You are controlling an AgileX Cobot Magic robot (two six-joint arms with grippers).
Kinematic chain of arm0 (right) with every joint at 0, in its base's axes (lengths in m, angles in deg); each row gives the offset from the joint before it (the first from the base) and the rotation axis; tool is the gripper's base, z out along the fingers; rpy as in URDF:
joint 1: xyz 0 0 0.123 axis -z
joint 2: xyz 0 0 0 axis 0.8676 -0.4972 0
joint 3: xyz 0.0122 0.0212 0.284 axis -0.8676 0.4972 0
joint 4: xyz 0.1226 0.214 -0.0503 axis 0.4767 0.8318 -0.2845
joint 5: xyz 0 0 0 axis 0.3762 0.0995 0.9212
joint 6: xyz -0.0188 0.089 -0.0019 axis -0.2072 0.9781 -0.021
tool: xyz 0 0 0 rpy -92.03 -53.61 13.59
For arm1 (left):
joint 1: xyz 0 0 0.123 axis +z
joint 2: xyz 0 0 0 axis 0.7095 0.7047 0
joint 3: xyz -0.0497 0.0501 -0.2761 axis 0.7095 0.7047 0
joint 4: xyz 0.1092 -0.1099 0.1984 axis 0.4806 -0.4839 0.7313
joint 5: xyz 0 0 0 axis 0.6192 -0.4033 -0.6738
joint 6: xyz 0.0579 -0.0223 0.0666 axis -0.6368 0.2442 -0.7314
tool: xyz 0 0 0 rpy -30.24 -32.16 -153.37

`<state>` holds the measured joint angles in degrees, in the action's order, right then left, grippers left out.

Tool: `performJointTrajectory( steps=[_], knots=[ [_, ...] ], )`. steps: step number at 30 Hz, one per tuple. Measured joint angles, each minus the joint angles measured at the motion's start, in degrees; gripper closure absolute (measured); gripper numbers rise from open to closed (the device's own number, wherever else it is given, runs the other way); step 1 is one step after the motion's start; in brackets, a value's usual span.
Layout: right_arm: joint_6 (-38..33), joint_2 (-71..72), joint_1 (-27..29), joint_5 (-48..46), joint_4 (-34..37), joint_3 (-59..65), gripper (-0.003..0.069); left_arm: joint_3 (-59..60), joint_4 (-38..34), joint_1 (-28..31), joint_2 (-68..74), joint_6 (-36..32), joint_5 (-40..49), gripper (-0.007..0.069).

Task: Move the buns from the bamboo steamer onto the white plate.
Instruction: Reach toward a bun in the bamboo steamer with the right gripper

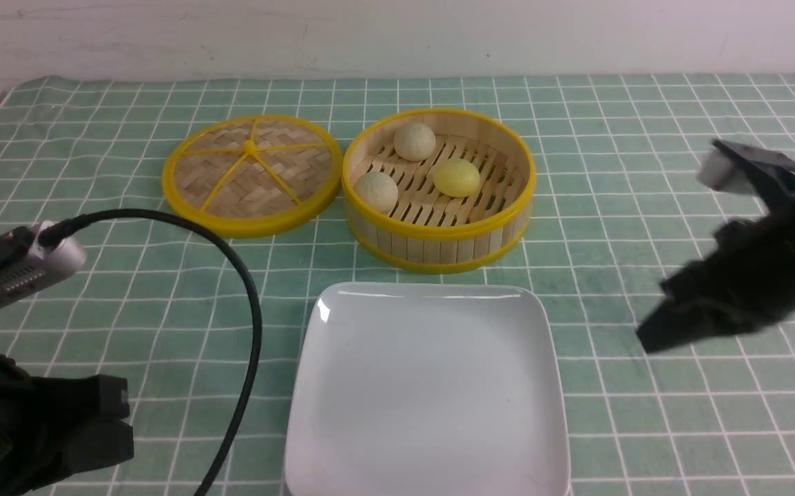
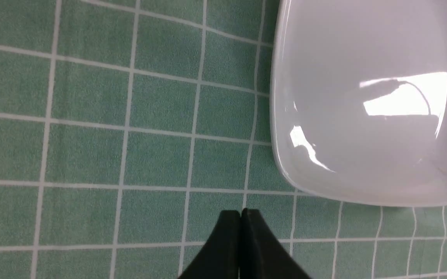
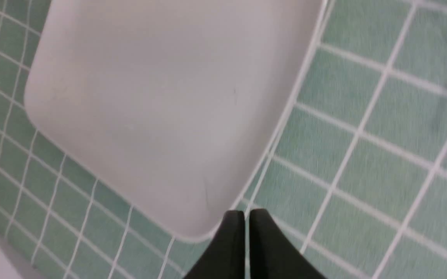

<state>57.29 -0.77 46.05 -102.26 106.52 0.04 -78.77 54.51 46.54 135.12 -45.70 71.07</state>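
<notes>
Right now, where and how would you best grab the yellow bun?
I'd come straight down from above, fingers on opposite sides of its rounded middle: the yellow bun sits low inside the steamer, whose raised wall likely blocks a sideways approach, while its top lies uncovered.

From above, I'm seeing open access into the round yellow-rimmed bamboo steamer [image 1: 439, 248]; its slatted wall is blocking a low approach from six o'clock. At its nine o'clock, the flat woven yellow-rimmed lid [image 1: 287, 219] is crowding a side pass.
</notes>
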Motion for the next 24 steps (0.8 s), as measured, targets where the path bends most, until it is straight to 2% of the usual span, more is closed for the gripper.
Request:
performJointTrajectory(
  steps=[4,5,7,8,11,15,19,24],
  knots=[
    [6.17,-10.51,-5.32,-0.39,-7.57,-14.17,0.0568,0.0,0.0,0.0,0.0,-0.04,-0.58,0.0598],
    [9.37,-15.96,-6.85,-1.51,-10.85,-21.71,0.0543,0.0,0.0,0.0,0.0,-0.04,-0.62,0.0591],
    [12.61,-22.84,-8.51,-3.48,-14.32,-31.19,0.0495,0.0,0.05,0.0,0.0,-0.04,-0.62,0.0581],
    [12.92,-23.41,-8.62,-3.48,-14.32,-32.12,0.0489,0.0,0.05,0.0,0.0,-0.04,-0.62,0.0578],
    [16.93,-32.66,-9.52,-6.26,-17.24,-49.11,0.0372,0.0,0.05,0.0,0.0,-0.04,-0.62,0.0549],
    [19.21,-39.42,-9.52,-6.95,-18.74,-61.73,0.0278,0.0,0.05,0.0,0.0,-0.04,-0.62,0.0515],
    [21.07,-44.67,-9.52,-5.65,-21.5,-68.96,0.0228,0.0,0.05,0.0,0.0,-0.04,-0.62,0.0489],
    [22.24,-49.6,-9.52,0.19,-24.01,-70.36,0.0222,0.0,-0.11,0.0,0.0,-0.04,-0.62,0.0477]
  ],
)
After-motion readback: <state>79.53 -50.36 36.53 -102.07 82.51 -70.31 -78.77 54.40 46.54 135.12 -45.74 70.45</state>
